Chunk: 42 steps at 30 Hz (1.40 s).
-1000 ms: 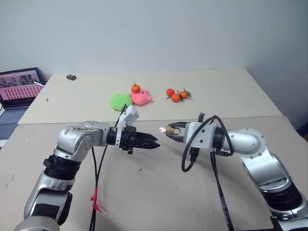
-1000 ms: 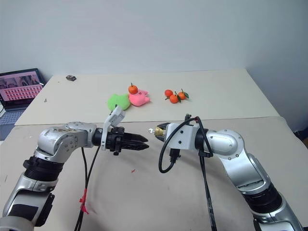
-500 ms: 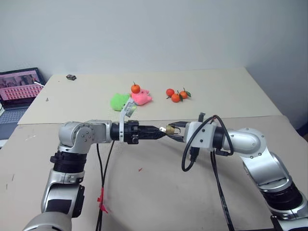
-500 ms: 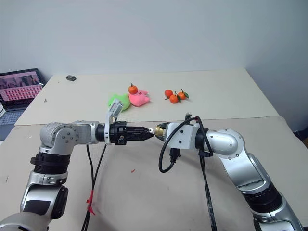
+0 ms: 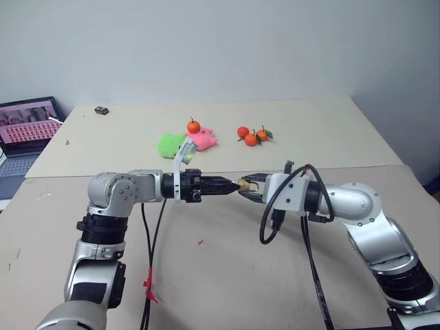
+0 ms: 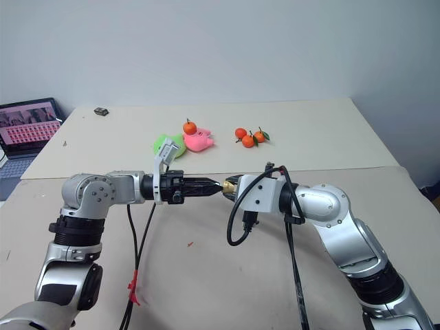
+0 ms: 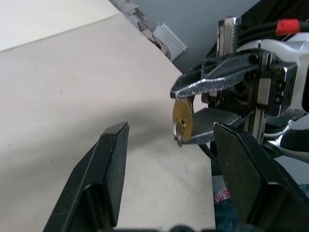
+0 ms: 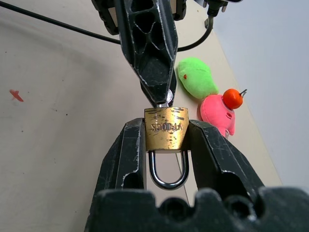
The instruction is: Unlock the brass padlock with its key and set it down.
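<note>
Looking along your right gripper (image 8: pixel 166 145), you see its 2 fingers clamping the brass padlock (image 8: pixel 166 128) above the table (image 5: pixel 227 275); your left gripper (image 7: pixel 171 145) stands open around its key end.

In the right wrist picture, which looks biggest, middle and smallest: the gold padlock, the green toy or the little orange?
1. Padlock, though it is nearest the camera, so that inflates it.
2. Green toy, looking nearly as big.
3. Orange, clearly smallest.
</note>
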Each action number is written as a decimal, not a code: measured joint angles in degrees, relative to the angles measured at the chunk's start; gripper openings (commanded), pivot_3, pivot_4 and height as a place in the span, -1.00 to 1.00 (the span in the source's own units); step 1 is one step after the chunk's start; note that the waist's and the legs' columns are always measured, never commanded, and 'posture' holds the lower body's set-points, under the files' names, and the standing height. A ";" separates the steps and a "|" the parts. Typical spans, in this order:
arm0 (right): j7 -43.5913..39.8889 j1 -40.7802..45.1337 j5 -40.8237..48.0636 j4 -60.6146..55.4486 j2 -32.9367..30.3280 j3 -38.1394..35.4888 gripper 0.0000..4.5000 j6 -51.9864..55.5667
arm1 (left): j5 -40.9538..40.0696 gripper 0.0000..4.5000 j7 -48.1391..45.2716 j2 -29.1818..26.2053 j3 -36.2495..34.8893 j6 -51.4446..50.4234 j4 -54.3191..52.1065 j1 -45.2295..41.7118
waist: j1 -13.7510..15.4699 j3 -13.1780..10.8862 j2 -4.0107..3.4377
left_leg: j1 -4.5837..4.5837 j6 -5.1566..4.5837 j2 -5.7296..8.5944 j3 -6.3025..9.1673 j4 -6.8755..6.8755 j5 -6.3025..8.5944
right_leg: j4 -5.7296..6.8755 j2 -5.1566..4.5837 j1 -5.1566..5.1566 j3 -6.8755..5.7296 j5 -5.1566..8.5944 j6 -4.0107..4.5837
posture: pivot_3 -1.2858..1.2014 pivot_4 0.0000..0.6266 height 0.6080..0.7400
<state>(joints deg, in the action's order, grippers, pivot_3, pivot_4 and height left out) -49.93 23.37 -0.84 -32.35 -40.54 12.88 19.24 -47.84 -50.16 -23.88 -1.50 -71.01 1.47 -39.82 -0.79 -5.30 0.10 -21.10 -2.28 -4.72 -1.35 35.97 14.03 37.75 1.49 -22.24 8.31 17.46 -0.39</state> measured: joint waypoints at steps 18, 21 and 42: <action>-0.04 -0.04 -0.01 -0.34 0.03 0.05 -0.60 1.25 | -0.65 -0.98 -0.86 0.04 -0.03 0.89 0.84 -0.39 | -0.05 0.00 0.00 | 0.00 0.02 0.00 0.00 -0.01 -0.01 | 0.00 0.00 0.00 0.01 0.00 0.00 | 0.03 -0.52 -0.21; -0.11 -0.04 0.22 -0.35 0.04 0.20 -0.60 1.25 | -0.66 -0.98 -1.69 -0.84 0.54 0.95 0.61 -0.39 | -0.08 0.00 0.00 | 0.00 0.02 0.00 0.00 -0.01 -0.01 | -0.01 0.00 0.00 0.01 0.00 -0.01 | 0.03 -0.52 -0.21; -0.01 -0.03 0.60 -0.65 0.02 0.03 -0.60 1.25 | 0.32 -0.16 -1.36 -1.07 1.11 0.36 0.81 -0.39 | -0.05 0.00 0.00 | 0.00 0.01 0.00 0.00 -0.01 -0.01 | -0.02 0.00 0.00 0.01 0.00 -0.01 | 0.03 -0.52 -0.21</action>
<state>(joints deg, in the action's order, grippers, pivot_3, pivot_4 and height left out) -49.95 23.34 -0.24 -33.00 -40.52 12.91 20.49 -47.52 -51.52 -24.95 -0.39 -70.65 2.28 -40.21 -0.84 -5.30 0.11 -21.10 -2.27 -4.72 -1.35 35.96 14.02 37.73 1.49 -22.25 8.32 17.46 -0.39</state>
